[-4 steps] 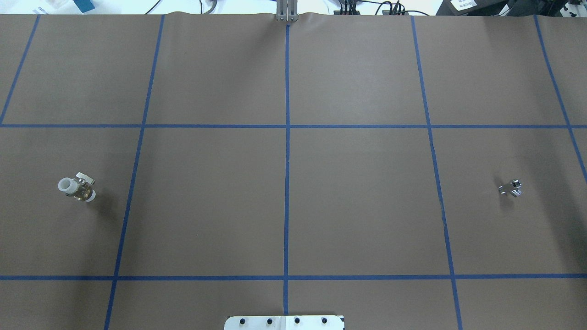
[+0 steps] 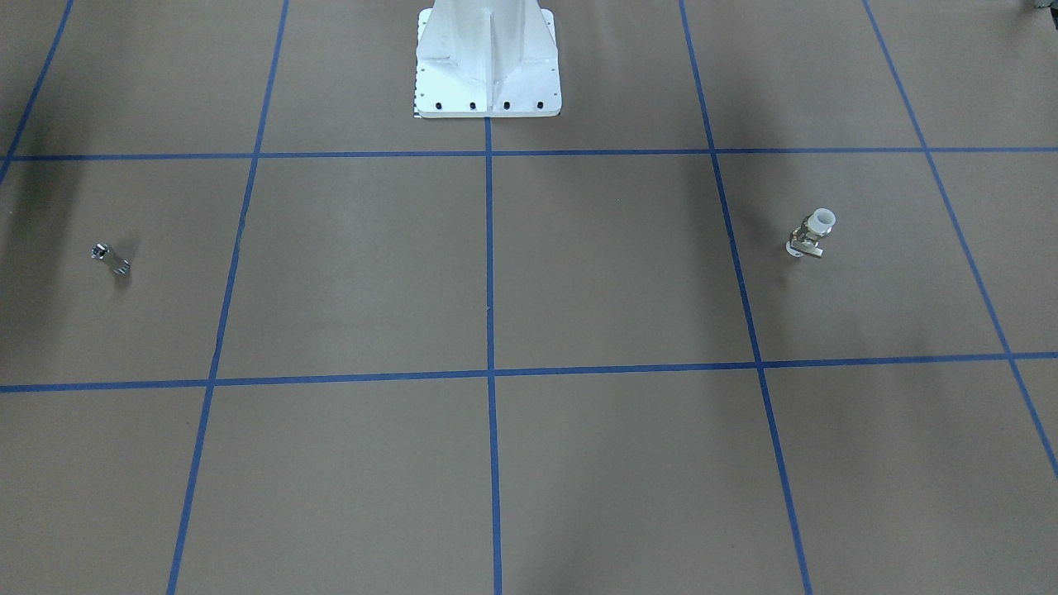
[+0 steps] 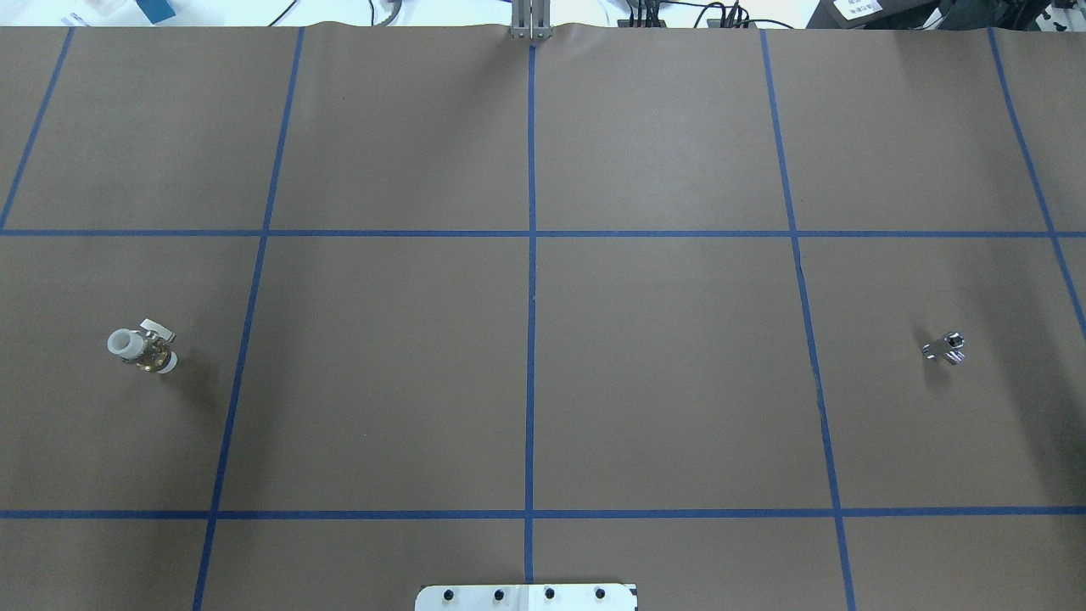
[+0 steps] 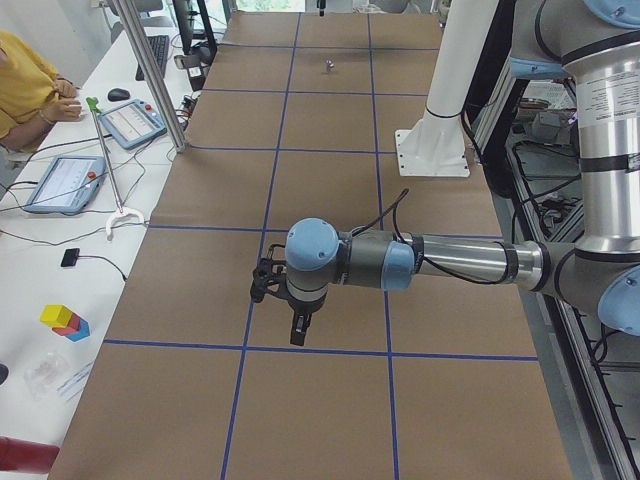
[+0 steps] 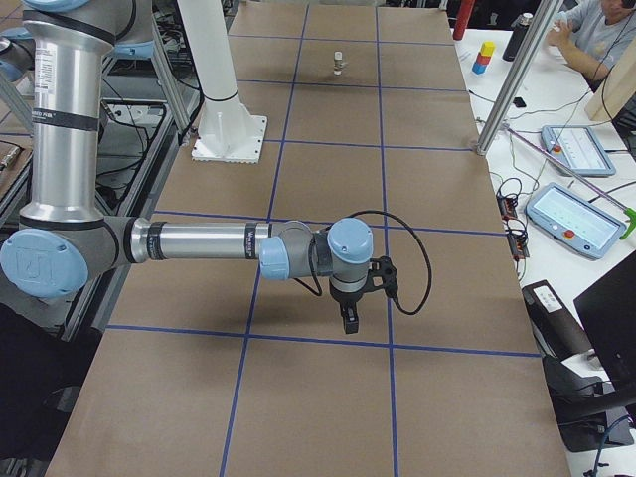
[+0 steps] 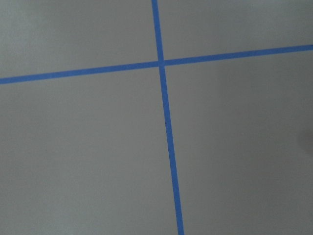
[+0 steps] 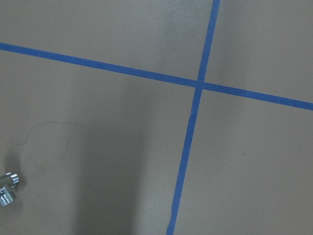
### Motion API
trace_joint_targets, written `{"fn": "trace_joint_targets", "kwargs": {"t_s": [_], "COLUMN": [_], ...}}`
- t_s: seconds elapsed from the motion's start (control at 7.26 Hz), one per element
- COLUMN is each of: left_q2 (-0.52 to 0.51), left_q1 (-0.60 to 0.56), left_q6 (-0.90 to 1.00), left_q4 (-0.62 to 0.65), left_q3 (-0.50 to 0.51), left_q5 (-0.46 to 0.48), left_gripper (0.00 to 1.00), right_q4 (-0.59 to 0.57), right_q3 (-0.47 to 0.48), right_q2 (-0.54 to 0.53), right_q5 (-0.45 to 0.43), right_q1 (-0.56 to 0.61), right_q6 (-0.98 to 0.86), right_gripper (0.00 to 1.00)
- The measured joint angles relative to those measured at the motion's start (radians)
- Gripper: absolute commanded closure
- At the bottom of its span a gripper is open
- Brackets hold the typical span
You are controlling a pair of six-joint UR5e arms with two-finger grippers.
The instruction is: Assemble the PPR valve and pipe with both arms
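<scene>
The PPR valve, with a white socket end and a brass middle, stands on the brown table at the left of the overhead view. It also shows in the front-facing view and far off in the right view. The pipe, a small chrome stub, lies at the right, and shows in the front-facing view and at the right wrist view's lower left edge. My left gripper and right gripper hang above the table, seen only in the side views. I cannot tell whether they are open or shut.
Blue tape lines divide the brown table into squares. The white bolted pedestal stands at the robot's edge. Side benches hold tablets and toy blocks, and an operator sits there.
</scene>
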Motion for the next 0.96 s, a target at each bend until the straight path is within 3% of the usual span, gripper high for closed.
{"fn": "trace_joint_targets", "kwargs": {"t_s": [0.69, 0.96], "left_q2": [-0.102, -0.114], "left_q1": [0.075, 0.173], "left_q6": [-0.106, -0.309], "left_q4": [-0.031, -0.178], "left_q3": [0.027, 0.026], "left_q5": [0.003, 0.008], "left_gripper": [0.0, 0.0], "right_q4": [0.0, -0.001], "right_q3": [0.002, 0.002], "right_q2": [0.004, 0.004], "right_q5": [0.0, 0.001], "right_q1": [0.0, 0.0], "right_q6": [0.001, 0.002], "right_gripper": [0.0, 0.0]}}
